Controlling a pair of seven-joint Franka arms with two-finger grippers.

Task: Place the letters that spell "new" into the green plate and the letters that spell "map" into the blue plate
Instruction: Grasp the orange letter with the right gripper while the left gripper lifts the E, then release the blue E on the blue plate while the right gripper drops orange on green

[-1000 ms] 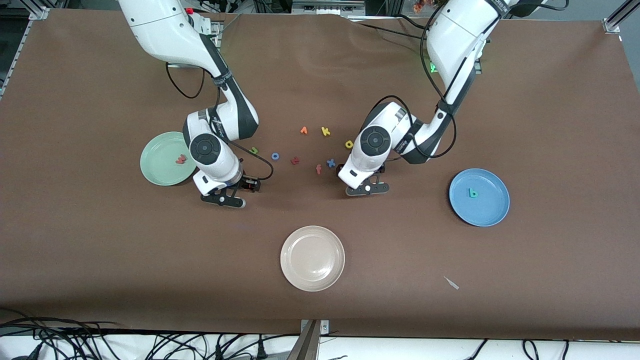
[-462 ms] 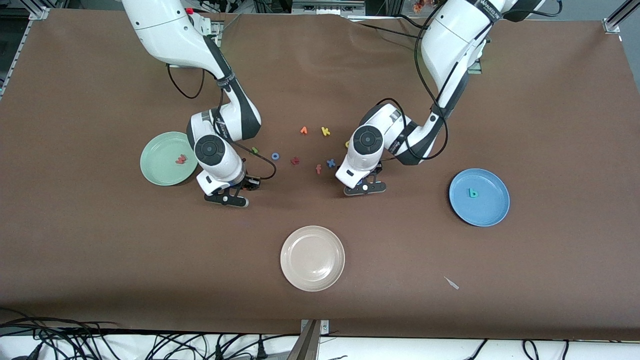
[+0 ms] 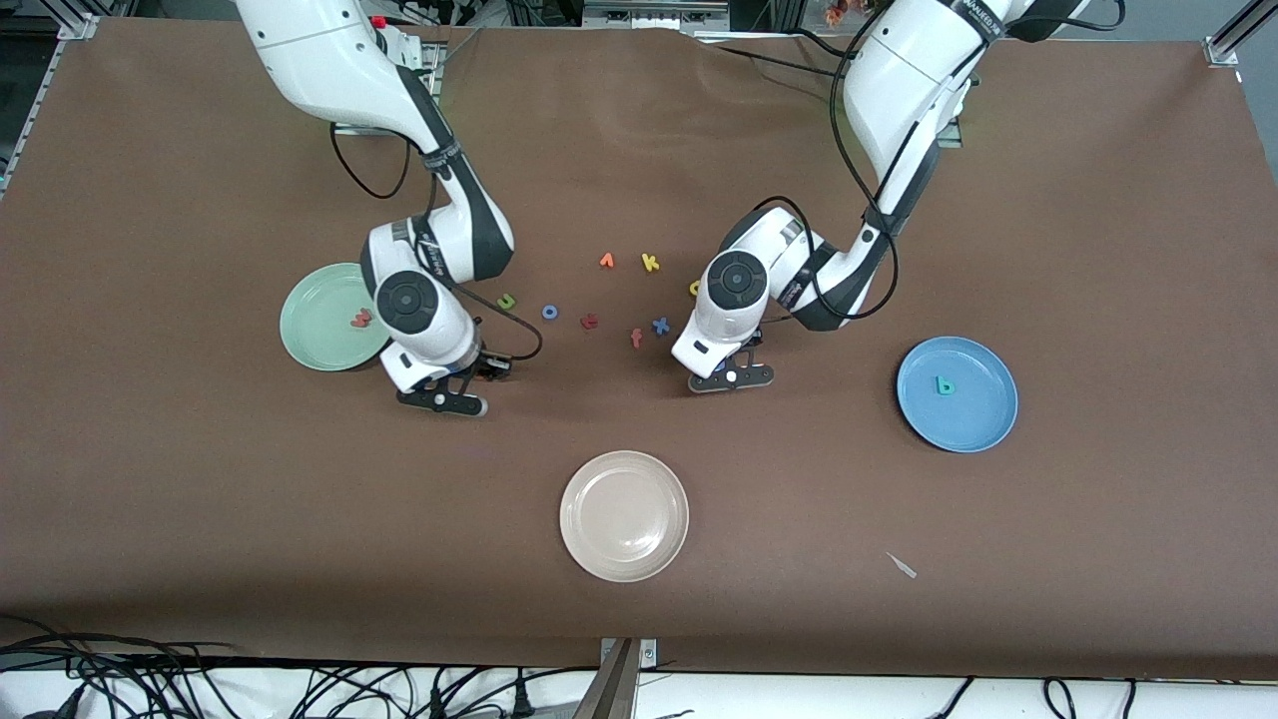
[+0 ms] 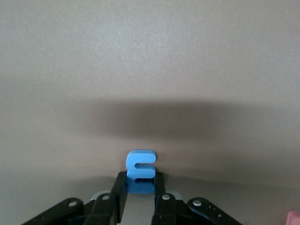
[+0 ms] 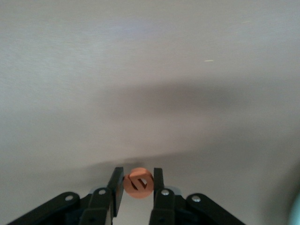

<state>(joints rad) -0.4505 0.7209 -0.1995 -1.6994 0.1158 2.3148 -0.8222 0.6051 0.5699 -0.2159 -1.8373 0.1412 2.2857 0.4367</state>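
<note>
My left gripper [image 3: 728, 376] [image 4: 140, 174] is shut on the blue m [image 4: 141, 165], low over the table beside the loose letters. The right gripper [image 3: 440, 395] [image 5: 138, 174] is shut on the orange e [image 5: 138, 183], low beside the green plate [image 3: 315, 345]. The pinkish-red w [image 3: 360, 320] lies in that plate. On the table near the right arm's wrist sits the olive n [image 3: 507, 301]. The yellow a [image 3: 695, 289] peeks out from under the left arm. The teal b [image 3: 943, 385] rests in the blue plate [image 3: 973, 419].
Loose letters lie between the arms: an orange one [image 3: 606, 261], a yellow k [image 3: 650, 263], a blue o [image 3: 549, 312], a dark red one [image 3: 589, 321], a salmon f [image 3: 636, 338] and a blue x [image 3: 660, 326]. A cream-white plate [image 3: 624, 539] sits nearer the camera.
Both grippers have closed, the left on the blue m and the right on the orange e. The right hand has shifted slightly toward the green plate.
</note>
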